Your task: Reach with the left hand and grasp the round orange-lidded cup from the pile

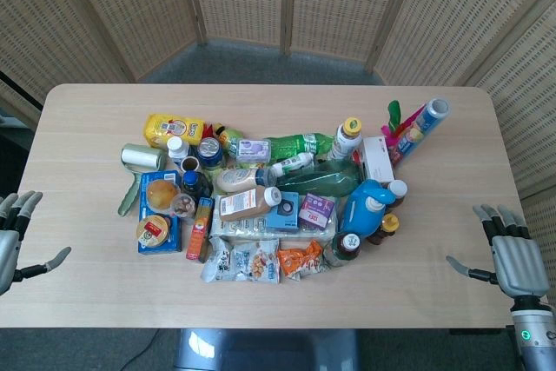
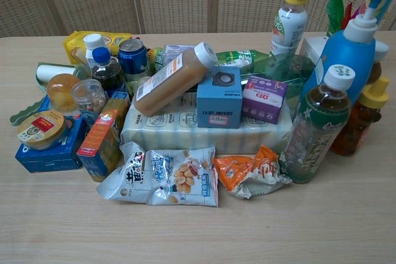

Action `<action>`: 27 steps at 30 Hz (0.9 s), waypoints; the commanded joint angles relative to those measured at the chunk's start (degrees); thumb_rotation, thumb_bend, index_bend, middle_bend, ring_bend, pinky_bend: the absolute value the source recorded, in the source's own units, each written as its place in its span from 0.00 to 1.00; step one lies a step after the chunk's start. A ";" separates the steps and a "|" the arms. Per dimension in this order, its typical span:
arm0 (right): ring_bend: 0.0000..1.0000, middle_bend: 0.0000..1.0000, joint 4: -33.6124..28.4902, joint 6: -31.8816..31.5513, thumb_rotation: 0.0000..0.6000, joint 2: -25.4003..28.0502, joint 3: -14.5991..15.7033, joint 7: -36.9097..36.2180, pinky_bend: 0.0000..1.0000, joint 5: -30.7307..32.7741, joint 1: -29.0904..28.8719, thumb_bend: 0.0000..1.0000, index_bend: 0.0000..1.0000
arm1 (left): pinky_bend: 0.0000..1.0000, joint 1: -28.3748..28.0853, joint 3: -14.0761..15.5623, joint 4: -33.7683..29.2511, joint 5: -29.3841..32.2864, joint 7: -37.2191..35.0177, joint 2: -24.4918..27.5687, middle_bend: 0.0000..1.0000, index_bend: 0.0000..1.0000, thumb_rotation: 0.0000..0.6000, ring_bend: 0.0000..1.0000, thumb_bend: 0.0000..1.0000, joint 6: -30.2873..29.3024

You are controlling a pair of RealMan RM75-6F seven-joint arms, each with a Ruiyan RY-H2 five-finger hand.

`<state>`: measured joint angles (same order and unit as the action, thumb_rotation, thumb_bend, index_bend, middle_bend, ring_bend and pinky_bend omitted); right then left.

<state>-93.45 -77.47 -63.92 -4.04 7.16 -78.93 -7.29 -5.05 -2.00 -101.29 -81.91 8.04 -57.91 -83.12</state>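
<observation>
The round orange-lidded cup (image 1: 162, 194) (image 2: 62, 91) stands at the left side of the pile, between a white lint roller (image 1: 142, 158) and a small clear jar (image 1: 183, 206). It sits on the back part of a blue box (image 1: 160, 234) that also carries a round tub with a red label (image 1: 153, 230) (image 2: 40, 129). My left hand (image 1: 14, 239) hovers at the table's left edge, fingers spread and holding nothing, well to the left of the cup. My right hand (image 1: 512, 255) is open near the right front edge. The chest view shows neither hand.
The pile fills the table's middle: a yellow pack (image 1: 174, 129), a blue can (image 1: 209, 150), a brown-filled bottle (image 1: 249, 203), green bottles (image 1: 300, 143), a blue pump bottle (image 1: 367, 206) and snack bags (image 1: 245, 261). Bare wood (image 1: 78, 206) lies between my left hand and the pile.
</observation>
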 commanded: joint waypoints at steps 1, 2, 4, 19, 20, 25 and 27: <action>0.00 0.00 0.00 0.36 0.45 0.05 -0.05 -0.25 0.00 -0.07 -0.23 0.00 0.00 | 0.00 -0.21 -0.05 0.00 0.29 0.16 -0.15 0.00 0.00 0.41 0.00 0.22 0.54; 0.00 0.00 0.03 0.51 0.45 0.04 -0.02 -0.42 0.00 -0.04 -0.26 0.00 0.00 | 0.00 -0.27 -0.04 0.00 0.35 0.06 -0.23 0.00 0.00 0.42 0.00 0.22 0.72; 0.00 0.00 -0.03 0.59 0.44 0.23 0.00 -0.88 0.00 -0.17 -0.30 0.00 0.00 | 0.00 -0.34 0.02 0.11 0.49 -0.36 -0.37 0.00 0.00 0.42 0.00 0.23 1.07; 0.00 0.00 -0.33 -0.61 0.44 -0.26 0.20 -1.52 0.00 -0.39 0.46 0.00 0.00 | 0.00 -1.97 0.97 2.18 -0.93 -1.61 -1.68 0.00 0.00 0.46 0.00 0.22 4.43; 0.00 0.00 -0.46 -0.65 0.44 -0.14 0.19 -1.43 0.00 -0.37 0.48 0.00 0.00 | 0.00 -2.15 1.26 2.49 -1.01 -1.20 -2.00 0.00 0.01 0.50 0.00 0.23 5.00; 0.00 0.00 -1.17 -1.03 0.44 0.63 0.15 -1.18 0.00 -0.40 0.69 0.00 0.00 | 0.00 -3.22 2.40 4.72 0.04 1.07 -5.23 0.00 0.01 0.58 0.01 0.23 8.65; 0.00 0.00 -1.34 -1.21 0.44 0.78 0.18 -1.26 0.00 -0.35 0.86 0.00 0.00 | 0.00 -3.74 2.57 5.63 0.76 1.80 -6.62 0.00 0.01 0.59 0.02 0.22 10.10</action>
<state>-94.77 -78.66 -63.16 -3.87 5.91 -79.29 -6.45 -8.25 0.23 -96.50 -81.79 9.12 -63.49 -74.08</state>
